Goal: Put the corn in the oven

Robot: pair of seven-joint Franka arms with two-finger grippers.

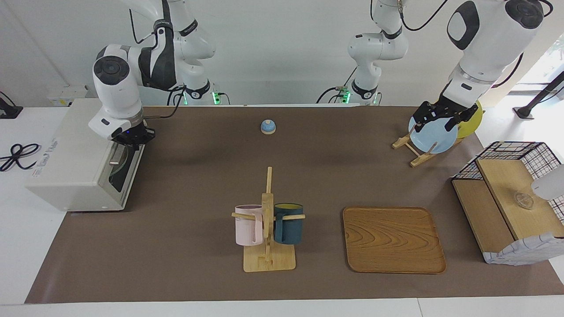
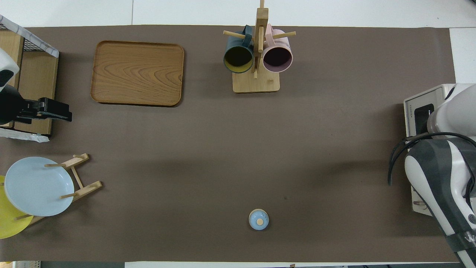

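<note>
The corn does not show in either view. The off-white oven (image 1: 70, 154) stands at the right arm's end of the table, and its top also shows in the overhead view (image 2: 416, 108). Its dark glass door (image 1: 125, 174) stands upright or nearly so. My right gripper (image 1: 130, 137) is at the door's top edge by the metal handle (image 1: 116, 155); the right arm hides it in the overhead view. My left gripper (image 1: 434, 124) is open and empty, up in the air over the table between the plate rack and the basket box, and shows in the overhead view (image 2: 67, 113).
A plate rack (image 1: 416, 152) holds a blue plate (image 1: 434, 136) and a yellow plate (image 1: 471, 121). A wire-and-wood basket box (image 1: 506, 207), a wooden tray (image 1: 392, 240), a mug rack (image 1: 268, 229) with a pink and a dark teal mug, and a small blue bell (image 1: 268, 127) are on the brown mat.
</note>
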